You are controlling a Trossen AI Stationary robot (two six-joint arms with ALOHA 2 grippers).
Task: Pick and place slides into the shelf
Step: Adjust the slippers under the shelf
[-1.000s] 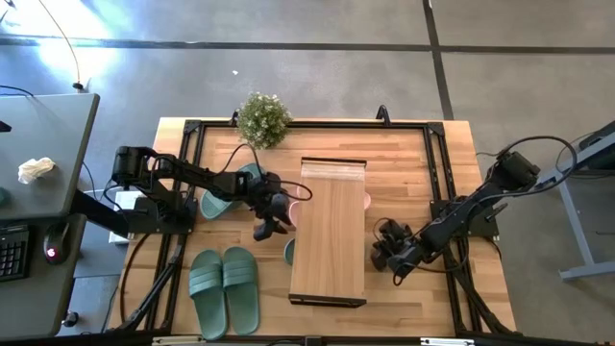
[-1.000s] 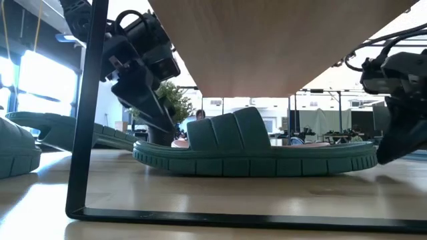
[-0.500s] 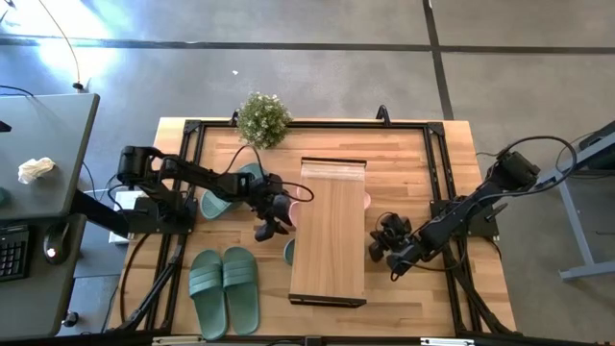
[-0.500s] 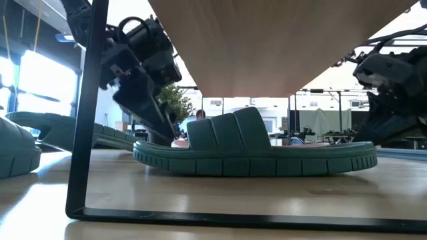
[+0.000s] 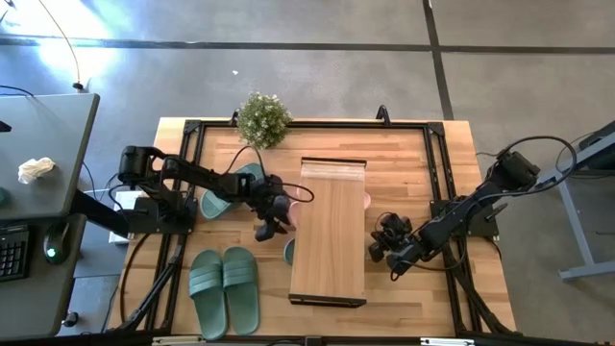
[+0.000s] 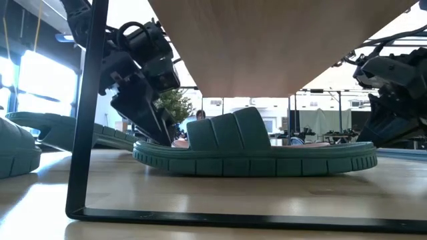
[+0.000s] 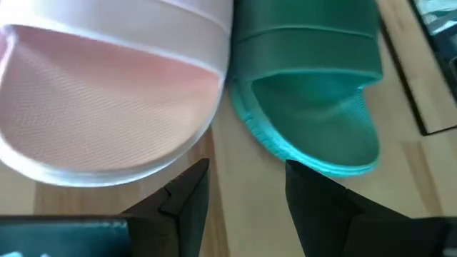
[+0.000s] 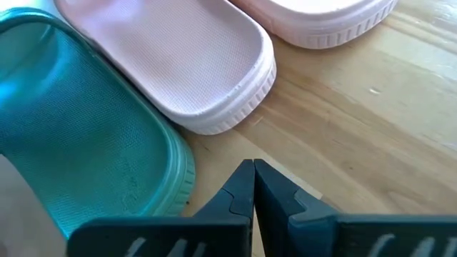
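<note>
One shelf (image 5: 328,235) is sitting mid-table. Under it, one green slide (image 6: 253,150) and two pink slides (image 8: 178,64) are being seen. Three more green slides (image 5: 224,288) are lying left of it. The left gripper (image 5: 267,226) is being kept spread; the right gripper (image 5: 377,252) is being pressed together, empty.

Potted plant (image 5: 262,119), grey desk (image 5: 48,154)
</note>
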